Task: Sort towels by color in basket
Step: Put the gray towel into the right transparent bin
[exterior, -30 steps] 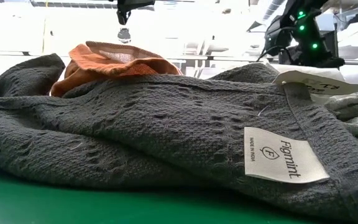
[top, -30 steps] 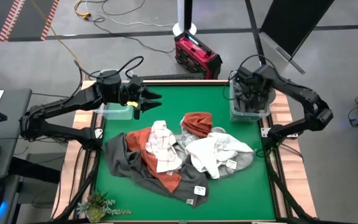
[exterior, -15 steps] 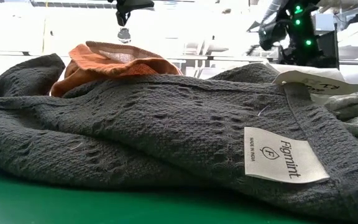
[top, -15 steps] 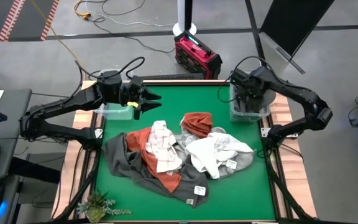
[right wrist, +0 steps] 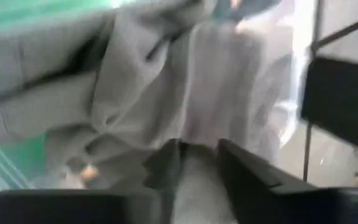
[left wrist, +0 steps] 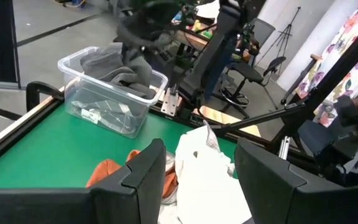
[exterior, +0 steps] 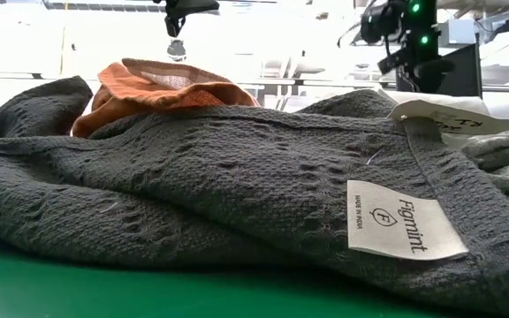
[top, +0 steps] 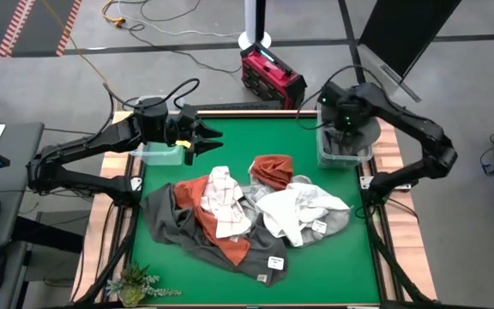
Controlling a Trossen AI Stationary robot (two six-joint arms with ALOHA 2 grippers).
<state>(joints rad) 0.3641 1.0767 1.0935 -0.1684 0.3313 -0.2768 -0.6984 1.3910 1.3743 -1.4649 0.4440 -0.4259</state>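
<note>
The right gripper (top: 343,129) is held over the clear bin (top: 343,151) at the table's far right corner; the view is blurred, so its grip cannot be told. The left gripper (left wrist: 199,167) is parted, empty. Towels (top: 247,215) are heaped mid-table, overlapping and partly hidden.

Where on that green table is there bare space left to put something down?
The green mat is bare along the far strip between the left gripper and the clear bin, and in the near right corner. The middle is crowded by the towel pile.
</note>
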